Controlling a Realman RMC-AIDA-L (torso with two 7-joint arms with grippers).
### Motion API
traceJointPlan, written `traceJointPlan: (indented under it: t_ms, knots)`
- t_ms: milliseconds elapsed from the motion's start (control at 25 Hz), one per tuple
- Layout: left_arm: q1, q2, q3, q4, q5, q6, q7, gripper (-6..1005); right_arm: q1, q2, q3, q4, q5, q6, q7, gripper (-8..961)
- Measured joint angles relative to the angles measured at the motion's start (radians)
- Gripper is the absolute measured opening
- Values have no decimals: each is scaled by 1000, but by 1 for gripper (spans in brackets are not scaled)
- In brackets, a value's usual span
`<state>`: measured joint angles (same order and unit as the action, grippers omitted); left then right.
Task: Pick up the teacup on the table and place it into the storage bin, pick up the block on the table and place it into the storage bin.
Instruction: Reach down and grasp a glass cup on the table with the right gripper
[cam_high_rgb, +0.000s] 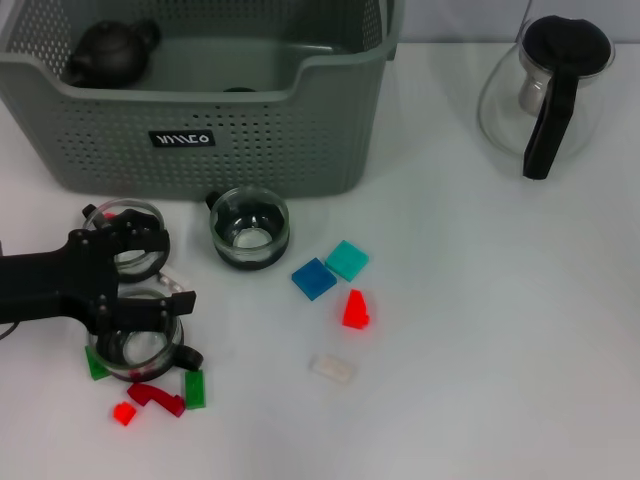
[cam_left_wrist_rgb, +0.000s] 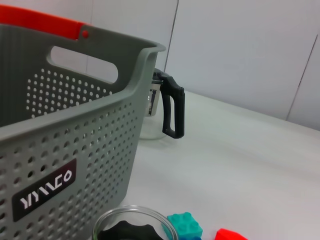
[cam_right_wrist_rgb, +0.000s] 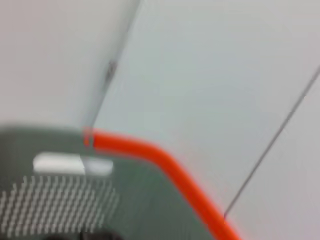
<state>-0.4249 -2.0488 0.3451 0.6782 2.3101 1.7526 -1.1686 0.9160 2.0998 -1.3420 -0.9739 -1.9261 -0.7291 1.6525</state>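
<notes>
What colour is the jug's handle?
Black; the jug's handle shows best in the head view.

**A staged test bench in a lab-like room**

A plain white table (cam_high_rgb: 480, 330) backed by bare pale wall panels (cam_left_wrist_rgb: 240, 55) carries a mismatched mix: a perforated grey-green storage bin (cam_high_rgb: 250, 150), a glass jug (cam_high_rgb: 545, 95), glass teacups (cam_high_rgb: 250, 230) and scattered toy blocks (cam_high_rgb: 330, 272). A black robot arm (cam_high_rgb: 50, 285) reaches over them.
</notes>
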Motion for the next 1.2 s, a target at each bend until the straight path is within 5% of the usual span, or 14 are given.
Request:
traceJointPlan:
  t_ms: [280, 560, 840, 1200]
  knots:
    - [-3, 7, 0, 0, 0, 4, 0, 931, -187, -4, -4, -340, -45, -399, 181, 563]
    - [-6, 14, 2, 0, 2, 9, 0, 931, -126, 2, -90, -370, -301, -698, 386, 561]
    - [-5, 15, 0, 1, 1, 9, 5, 931, -14, 5, -237, -206, -343, -673, 419, 558]
    - [-3, 15, 0, -2, 0, -1, 6, 931, 119, 13, -428, 37, -336, -463, 412, 555]
